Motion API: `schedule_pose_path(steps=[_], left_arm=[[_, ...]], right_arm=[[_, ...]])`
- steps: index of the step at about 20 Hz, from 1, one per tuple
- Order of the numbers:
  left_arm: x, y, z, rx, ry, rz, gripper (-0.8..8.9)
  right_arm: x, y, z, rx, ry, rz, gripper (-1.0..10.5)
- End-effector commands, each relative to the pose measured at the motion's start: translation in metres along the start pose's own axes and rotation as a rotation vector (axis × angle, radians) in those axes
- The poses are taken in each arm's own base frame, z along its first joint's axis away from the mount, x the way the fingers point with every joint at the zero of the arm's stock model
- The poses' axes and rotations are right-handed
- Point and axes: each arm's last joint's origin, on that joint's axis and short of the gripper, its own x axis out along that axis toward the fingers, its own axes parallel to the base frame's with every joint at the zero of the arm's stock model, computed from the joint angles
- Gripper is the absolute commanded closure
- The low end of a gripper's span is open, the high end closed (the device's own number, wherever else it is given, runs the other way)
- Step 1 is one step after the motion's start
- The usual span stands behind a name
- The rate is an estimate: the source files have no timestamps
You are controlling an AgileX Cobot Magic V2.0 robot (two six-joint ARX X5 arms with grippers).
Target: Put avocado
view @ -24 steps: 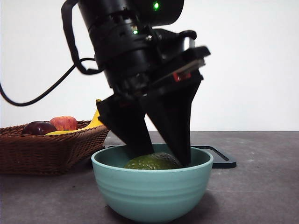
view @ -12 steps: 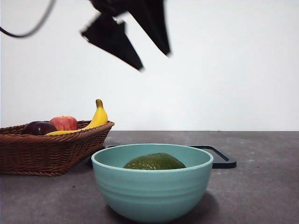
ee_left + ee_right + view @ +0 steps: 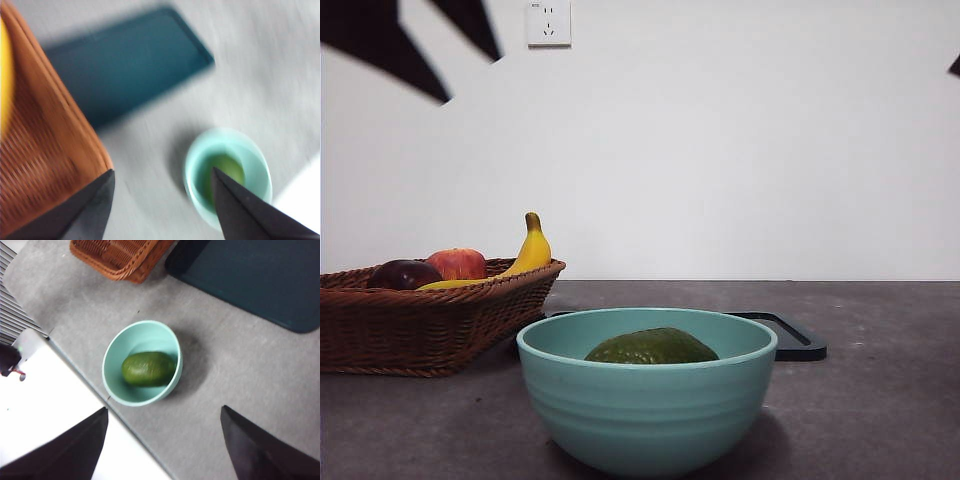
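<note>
The dark green avocado (image 3: pixel 652 347) lies on its side inside a light teal bowl (image 3: pixel 646 415) at the front middle of the table; it also shows in the right wrist view (image 3: pixel 148 368) and, blurred, in the left wrist view (image 3: pixel 227 172). My left gripper (image 3: pixel 440 60) is open and empty, high at the top left, well above the basket. My right gripper (image 3: pixel 162 440) is open and empty, high above the table near the bowl; in the front view only a black tip (image 3: pixel 954 66) shows at the right edge.
A wicker basket (image 3: pixel 430 320) at the left holds a dark purple fruit (image 3: pixel 404 275), a red apple (image 3: pixel 457 264) and a banana (image 3: pixel 525 256). A dark flat tray (image 3: pixel 790 335) lies behind the bowl. A wall socket (image 3: pixel 548 22) is up on the wall.
The left gripper let go of the avocado in the bowl, rose out of it and moved up and to the left. The avocado stays in the bowl.
</note>
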Motion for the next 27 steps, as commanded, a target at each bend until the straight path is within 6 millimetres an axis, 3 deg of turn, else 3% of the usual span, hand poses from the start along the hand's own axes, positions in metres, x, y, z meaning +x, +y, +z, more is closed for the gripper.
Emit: schedule_pose_path(steps=[1, 4, 8, 19, 27], left_arm=[[-0.002, -0.003, -0.018, 0.012, 0.033, -0.072, 5.03], [-0.008, -0.006, -0.034, 0.023, 0.074, -0.177, 5.04], [-0.014, -0.009, -0.038, 0.041, 0.066, -0.190, 5.04], [-0.014, -0.009, -0.038, 0.043, 0.065, -0.190, 5.04], [-0.014, -0.009, -0.038, 0.043, 0.065, -0.190, 5.03]], right_arm=[[0.006, -0.002, 0.011, -0.001, -0.008, 0.003, 5.9], [0.022, -0.012, 0.020, 0.021, 0.032, 0.003, 5.9], [0.051, -0.019, 0.029, 0.024, 0.103, 0.025, 5.9], [0.158, -0.008, 0.033, -0.136, 0.287, -0.104, 6.6], [0.193, -0.002, 0.026, -0.177, 0.316, -0.161, 7.5]])
